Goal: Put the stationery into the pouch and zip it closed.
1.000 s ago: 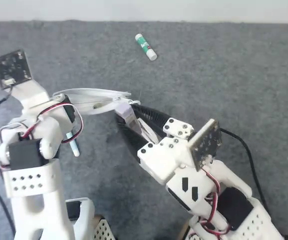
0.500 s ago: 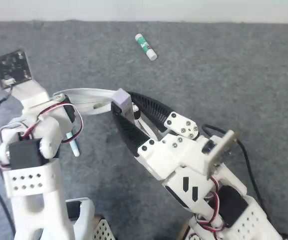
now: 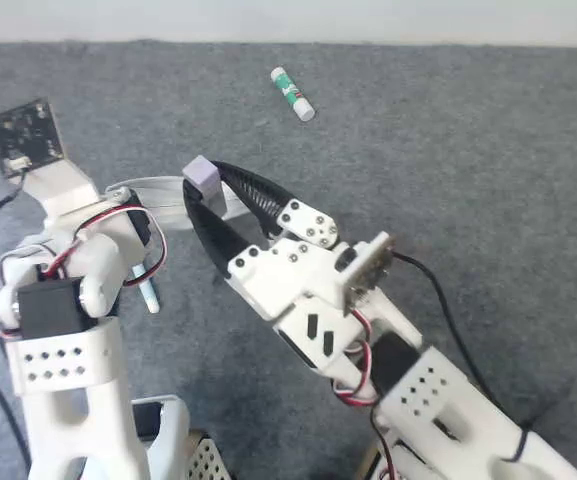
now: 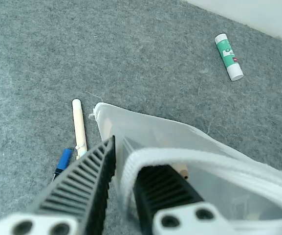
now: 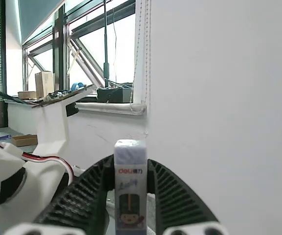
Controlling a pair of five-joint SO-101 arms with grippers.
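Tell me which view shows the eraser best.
Right wrist view: the eraser is clamped in the right gripper, printed face toward the camera. The high view catches its lavender end from above.

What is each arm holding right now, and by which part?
Right tool clamps the eraser by its side faces, top end sticking out. Left tool pinches the pouch by its zipper rim.

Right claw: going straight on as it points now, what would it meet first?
Likely nothing near: the right claw, shut on the eraser, aims over the pouch toward a white wall; depth unclear.
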